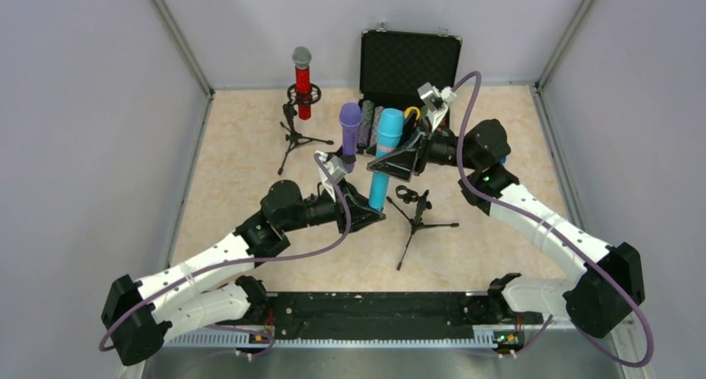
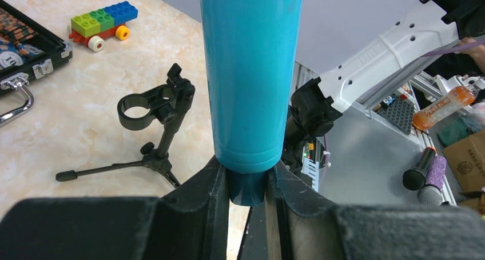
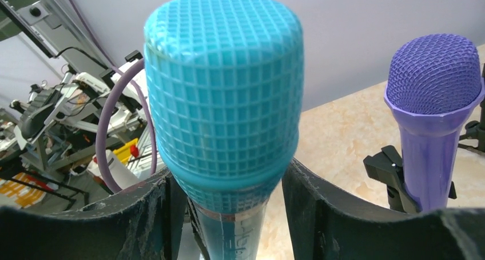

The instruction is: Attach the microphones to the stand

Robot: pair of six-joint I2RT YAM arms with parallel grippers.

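Mid-mount: the left gripper (image 2: 247, 177) clamps the narrow tail of the turquoise microphone (image 2: 251, 71), holding it upright at the centre of the overhead frame. The right gripper (image 3: 229, 183) brackets the neck just under the mesh head. Its fingers stand apart on either side, and whether they press on the barrel cannot be told.

The empty stand (image 2: 163, 108), its ring facing up, waits to the left of the microphone in the left wrist view, apart from it. The red microphone (image 1: 301, 81) stands mounted in the upper left of the overhead frame. The purple microphone (image 3: 432, 100) appears mounted too, at the right edge of the right wrist view.

The step in hand looks like seating the turquoise one. Done well, that likely means a firm upper grip before the tail is freed. The barrel should stay vertical with the tail centred over the ring, followed by a slow, straight descent so the light stand does not tip.
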